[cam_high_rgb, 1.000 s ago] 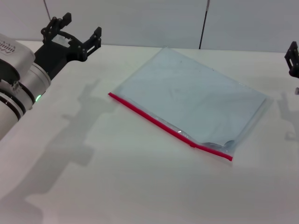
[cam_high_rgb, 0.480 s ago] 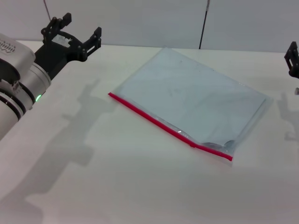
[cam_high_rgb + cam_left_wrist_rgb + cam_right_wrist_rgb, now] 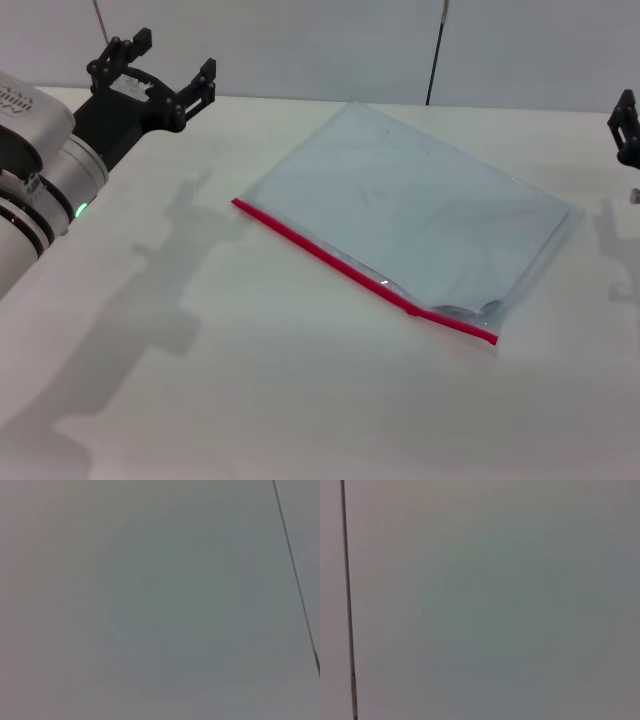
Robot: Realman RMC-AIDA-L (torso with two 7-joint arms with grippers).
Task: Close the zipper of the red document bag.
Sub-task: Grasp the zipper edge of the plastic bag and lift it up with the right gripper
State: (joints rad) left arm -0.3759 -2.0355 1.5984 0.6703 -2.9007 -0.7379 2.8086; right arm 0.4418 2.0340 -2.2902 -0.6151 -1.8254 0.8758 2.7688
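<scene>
A bare test bench: plain white table (image 3: 250, 400) set against grey panelled wall (image 3: 300, 45)

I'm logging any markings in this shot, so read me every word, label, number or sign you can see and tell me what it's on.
Dark marking on the left arm's pale casing at the head view's left edge: too cut off and blurred to read.
Red document bag, zipper, table: no text visible.
Both wrist views: no text visible.

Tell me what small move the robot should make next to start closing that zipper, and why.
Probably lower the left gripper toward the zipper. It hovers open at the table's far left, off the red document bag, and the right gripper sits at the right edge.
</scene>
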